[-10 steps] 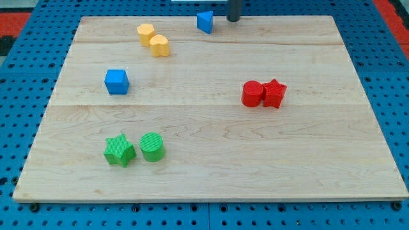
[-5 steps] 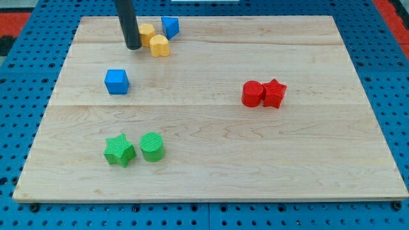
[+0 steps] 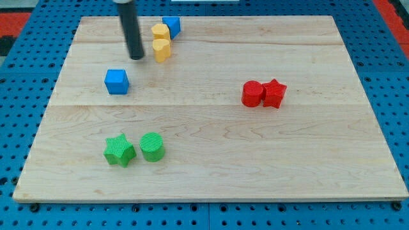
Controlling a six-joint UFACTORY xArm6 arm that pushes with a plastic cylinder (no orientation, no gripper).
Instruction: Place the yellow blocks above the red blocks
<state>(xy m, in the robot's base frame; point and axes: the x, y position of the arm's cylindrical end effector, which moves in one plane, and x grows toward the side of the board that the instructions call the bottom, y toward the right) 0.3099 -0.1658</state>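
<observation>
Since the arm ends in a bare rod, no jaws to report open or closed: only my tip (image 3: 136,57), down on the counter (image 3: 211,166) near the view's top left. Just left of the two yellow blocks, with a narrow gap to the lower yellow block (image 3: 162,49); contact or not, cannot tell. Upper yellow block (image 3: 160,30) touching the lower one, and pressed against the blue block (image 3: 171,26) at its right, close to the counter's top edge. Blue cube (image 3: 117,82) below and a little left of my tip, apart from it.

Red cylinder (image 3: 252,93) and red star-shaped block (image 3: 275,93) touching, well to the view's right at mid-height. Yellows still far to the left of them, so probably early in the task.

Risks, as a judgement: a rightward push on the lower yellow alone likely to split the pair, or to turn it round the upper one. Blue block liable to be dragged along in front and end up among the reds. Top edge close, so any upward drift could tip a yellow off the counter. Too low a path could strike the reds.

Green star (image 3: 119,151) and green cylinder (image 3: 153,146) at lower left, clear of all this.
</observation>
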